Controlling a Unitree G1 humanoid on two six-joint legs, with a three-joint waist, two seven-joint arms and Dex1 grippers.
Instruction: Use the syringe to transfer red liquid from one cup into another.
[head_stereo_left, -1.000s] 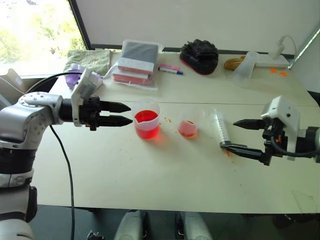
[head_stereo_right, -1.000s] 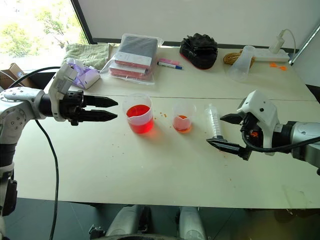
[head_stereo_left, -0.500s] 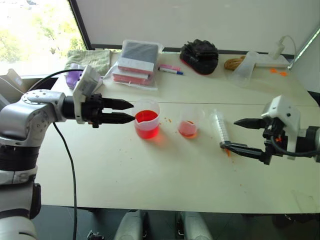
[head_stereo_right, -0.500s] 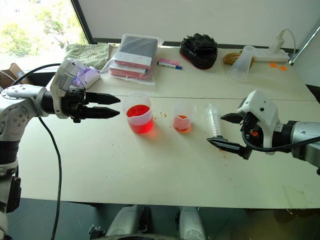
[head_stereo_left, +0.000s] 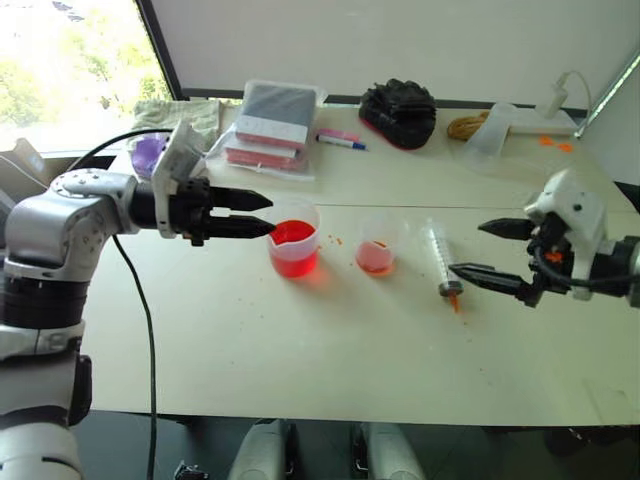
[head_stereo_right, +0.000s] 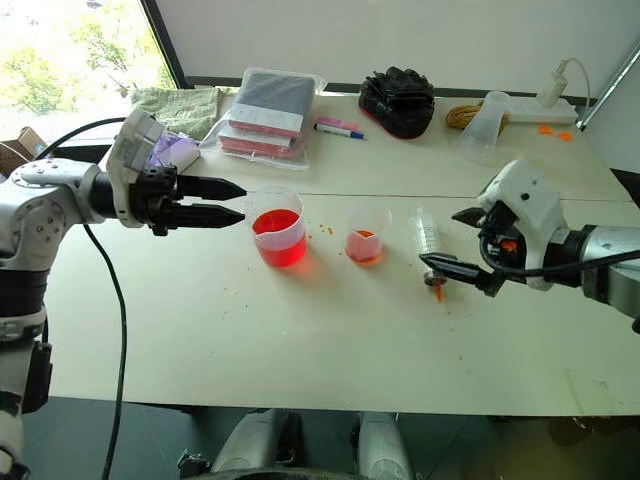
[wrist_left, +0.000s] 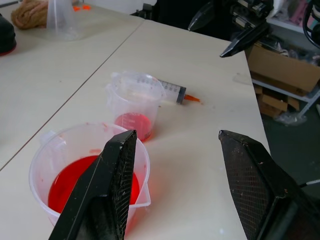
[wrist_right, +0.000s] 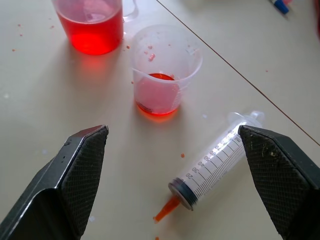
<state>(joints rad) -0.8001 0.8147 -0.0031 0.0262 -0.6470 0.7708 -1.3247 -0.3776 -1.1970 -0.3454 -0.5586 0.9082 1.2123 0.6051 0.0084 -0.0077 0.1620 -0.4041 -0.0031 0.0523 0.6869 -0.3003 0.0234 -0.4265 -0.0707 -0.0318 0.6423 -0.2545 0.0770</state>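
Underneath, a pale cream table (head_stereo_left: 330, 350) with a seam, window at far left. Lying flat just right of the smaller cup (head_stereo_left: 380, 243): clear syringe (wrist_right: 215, 162), orange tip, black scale digits (10, 20 legible). Left of that cup, the beaker (head_stereo_left: 294, 237) of red liquid (head_stereo_left: 293, 250). Left gripper (head_stereo_left: 262, 219) and right gripper (head_stereo_left: 480, 250) spread wide, holding nothing.

On the table (head_stereo_left: 300, 340) stand, left to right, the larger beaker (head_stereo_left: 293, 238), the smaller cup (head_stereo_left: 379, 243) and the lying syringe (head_stereo_left: 441, 258)
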